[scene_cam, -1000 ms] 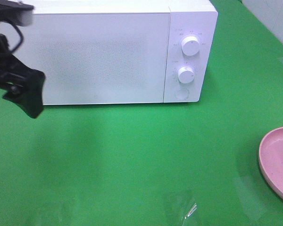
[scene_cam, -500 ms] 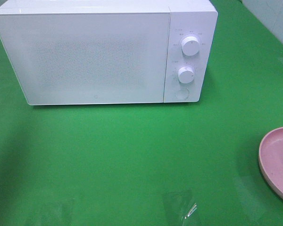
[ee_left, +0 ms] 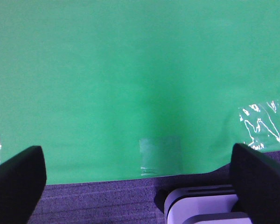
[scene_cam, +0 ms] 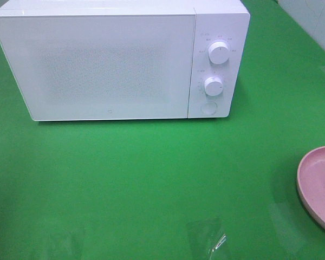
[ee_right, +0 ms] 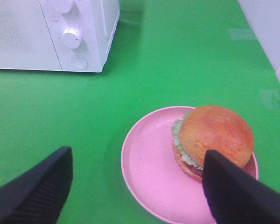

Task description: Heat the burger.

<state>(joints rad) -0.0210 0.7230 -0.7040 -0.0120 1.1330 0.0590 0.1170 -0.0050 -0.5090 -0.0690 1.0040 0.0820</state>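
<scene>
the burger [ee_right: 212, 137] sits on the pink plate [ee_right: 149, 172], toward one side of it rather than at its centre, bun dome up with lettuce frilling out beneath. the plate rests on the green surface [scene_cam: 151, 179], well apart from the white microwave [scene_cam: 108, 65], whose door is closed. in the high view only the plate's rim shows at the right edge. the right tool [ee_right: 137, 186] hangs above the plate with its dark fingers [ee_right: 233, 196] spread wide, holding nothing. the left tool [ee_left: 140, 177] is spread too, empty, over the surface's near edge, where clear tape [ee_left: 159, 156] holds the green cover down.
</scene>
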